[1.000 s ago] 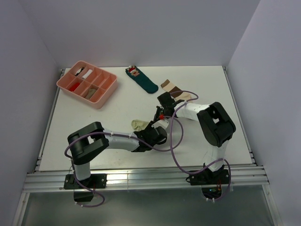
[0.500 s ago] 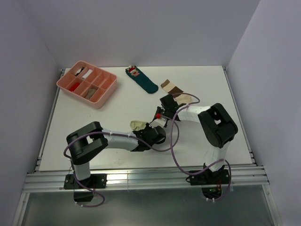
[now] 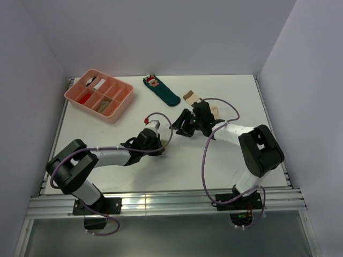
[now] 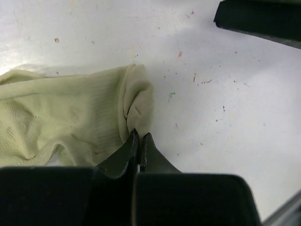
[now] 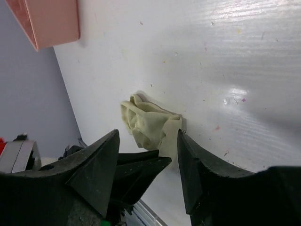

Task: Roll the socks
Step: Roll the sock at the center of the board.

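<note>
Sock (image 4: 70,110) of soft ribbed knit, pinched in left tool (image 4: 139,137)

Three socks in all: a tan sock (image 4: 70,113) at the left gripper's (image 4: 139,136) jaws, a banded sock (image 3: 191,97) near the right gripper (image 5: 147,133), and a teal sock (image 3: 163,92) well off from both. One pink tray (image 3: 88,109). Two arms, a left arm (image 3: 107,156) and a right arm (image 3: 236,133), with one gripper each. One table (image 3: 241,91).

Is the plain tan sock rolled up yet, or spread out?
Not rolled yet. The tan sock lies crumpled on the table, its end pinched by the shut left tool.
</note>
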`<move>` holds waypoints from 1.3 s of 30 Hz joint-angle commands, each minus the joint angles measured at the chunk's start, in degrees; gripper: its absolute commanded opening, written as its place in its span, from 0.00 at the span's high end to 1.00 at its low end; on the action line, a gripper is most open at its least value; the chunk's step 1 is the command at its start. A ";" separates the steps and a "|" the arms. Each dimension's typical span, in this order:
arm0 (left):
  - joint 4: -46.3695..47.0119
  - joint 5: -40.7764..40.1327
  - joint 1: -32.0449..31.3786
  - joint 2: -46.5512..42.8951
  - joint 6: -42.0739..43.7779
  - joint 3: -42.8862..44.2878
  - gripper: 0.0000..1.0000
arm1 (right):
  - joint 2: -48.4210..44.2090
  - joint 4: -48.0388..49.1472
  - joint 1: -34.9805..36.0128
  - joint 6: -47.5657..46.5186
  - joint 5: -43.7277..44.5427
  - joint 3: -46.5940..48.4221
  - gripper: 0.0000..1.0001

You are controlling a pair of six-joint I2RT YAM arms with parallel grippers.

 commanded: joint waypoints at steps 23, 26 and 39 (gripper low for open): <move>24.91 31.11 17.31 7.10 -26.00 -12.32 0.99 | 9.98 11.49 7.93 -1.48 -3.25 -4.54 0.50; 25.26 31.29 17.40 7.89 -26.35 -12.31 0.99 | 11.56 12.37 8.10 -1.48 -3.52 -4.45 0.53; 17.28 27.43 17.40 4.30 -21.88 -11.26 0.81 | 9.81 -0.52 8.02 -8.06 1.39 0.90 1.00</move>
